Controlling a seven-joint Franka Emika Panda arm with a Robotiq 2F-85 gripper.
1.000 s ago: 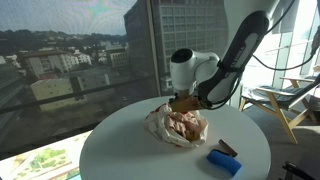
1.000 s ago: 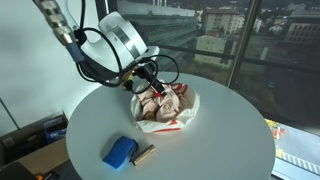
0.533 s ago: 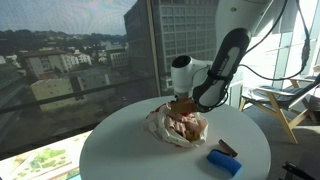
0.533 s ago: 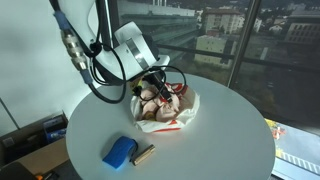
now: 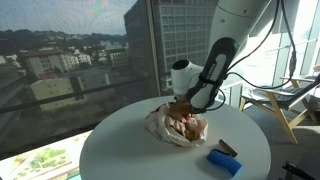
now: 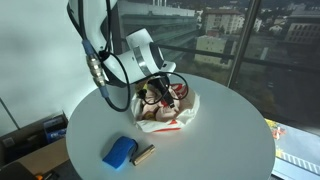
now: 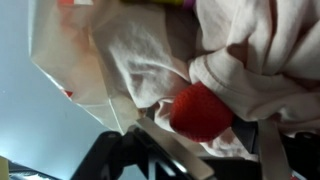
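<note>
A crumpled white bag (image 5: pixel 162 128) with red print lies on the round white table (image 5: pixel 120 150), and is also seen in the other exterior view (image 6: pixel 176 117). My gripper (image 5: pixel 180 107) points down into the bag's mouth (image 6: pixel 157 93). In the wrist view the gripper (image 7: pixel 200 128) comes in from the bottom edge. A round red thing (image 7: pixel 200 110) lies between its fingers among folds of pale pink cloth (image 7: pixel 260 50). The jaws stand apart; the red thing rests by one finger (image 7: pixel 165 148), with cloth filling the gap to the other.
A blue block (image 5: pixel 224 162) and a small brown stick-like piece (image 5: pixel 228 148) lie near the table's edge, also seen in the other exterior view as the block (image 6: pixel 120 152) and the piece (image 6: pixel 145 154). Windows stand behind the table. A wooden chair (image 5: pixel 275 105) is beside it.
The arm's upper links have swung more upright while the gripper stayed in the bag. The jaws have widened.
</note>
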